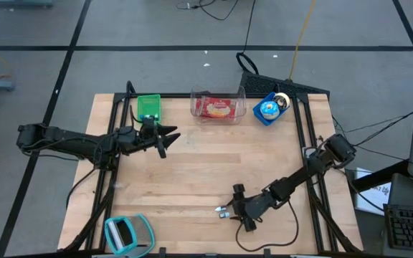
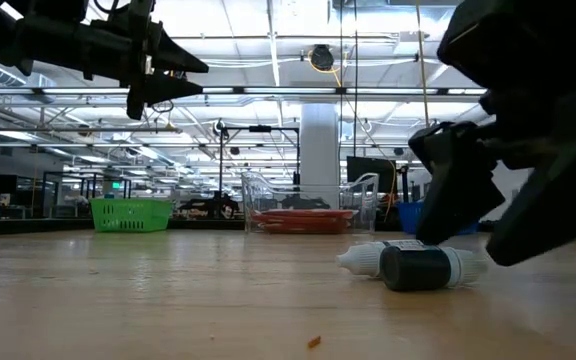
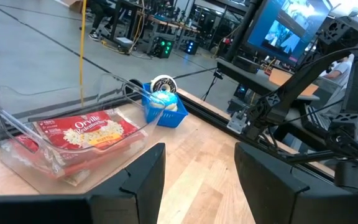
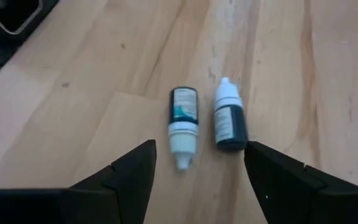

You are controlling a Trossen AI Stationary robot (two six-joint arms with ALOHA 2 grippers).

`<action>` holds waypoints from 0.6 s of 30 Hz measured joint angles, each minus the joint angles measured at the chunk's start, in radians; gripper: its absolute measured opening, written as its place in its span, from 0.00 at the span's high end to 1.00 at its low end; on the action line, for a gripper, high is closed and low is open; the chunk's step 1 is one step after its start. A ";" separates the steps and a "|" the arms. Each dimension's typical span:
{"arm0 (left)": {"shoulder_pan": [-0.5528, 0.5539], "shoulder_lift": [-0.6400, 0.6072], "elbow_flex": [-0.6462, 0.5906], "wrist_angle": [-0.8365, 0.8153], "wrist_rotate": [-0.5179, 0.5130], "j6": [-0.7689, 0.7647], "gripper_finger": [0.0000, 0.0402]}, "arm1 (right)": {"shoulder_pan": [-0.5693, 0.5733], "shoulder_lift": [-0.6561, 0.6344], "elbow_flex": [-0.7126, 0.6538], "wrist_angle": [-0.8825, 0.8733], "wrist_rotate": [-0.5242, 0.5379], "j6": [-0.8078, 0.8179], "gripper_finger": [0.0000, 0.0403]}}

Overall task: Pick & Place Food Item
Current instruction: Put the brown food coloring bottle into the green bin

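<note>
Wooden table (image 1: 192,179), two dropper bottles (image 4: 207,121)

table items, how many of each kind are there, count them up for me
small bottles: 2
baskets, one green and one blue: 2
clear bin with a popcorn pack in it: 1
teal-framed item at the near edge: 1
total: 6

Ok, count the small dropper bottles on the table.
2. Both lie side by side on the wood in front of the open right gripper: one and the other, apart. None seen elsewhere.
</note>
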 joint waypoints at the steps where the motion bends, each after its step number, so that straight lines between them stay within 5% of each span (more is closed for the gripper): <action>1: 0.000 0.000 0.000 0.000 0.000 0.000 0.51 | 0.004 0.000 0.000 0.002 0.000 0.000 0.43; 18: 0.000 0.000 0.000 0.001 -0.001 -0.003 0.51 | 0.022 0.086 0.000 0.144 -0.024 0.020 0.48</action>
